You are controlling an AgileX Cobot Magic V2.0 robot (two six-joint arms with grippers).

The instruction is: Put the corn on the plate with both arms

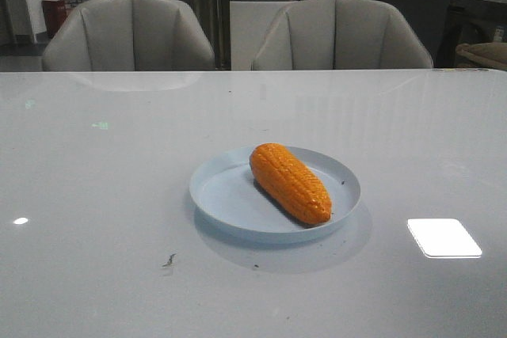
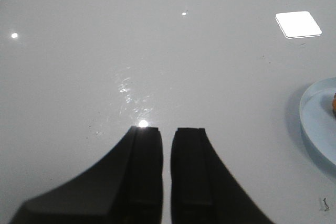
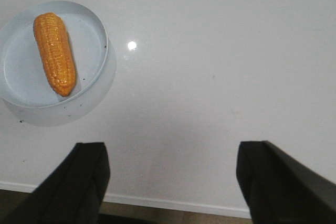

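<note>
Corn [image 1: 290,183] sits on plate [image 1: 230,195]; placement looks done. Left gripper [image 2: 167,153] nearly closed, empty; right gripper [image 3: 172,179] wide open. You only need to park both.

Glossy pale grey bench [image 1: 103,195], spanning the full width of the front view, far edge running below two chairs. One pale blue plate [image 1: 230,199] resting directly on the surface, about midway between the left and right edges, nearer the near edge than the far edge. Soft shadow around the plate on its near side. Bright rectangular light reflection [image 1: 444,237] toward the near right corner. Small round glint [image 1: 20,220] by the left edge. Small dark scuff mark [image 1: 169,260] just near-left of the plate.
</note>
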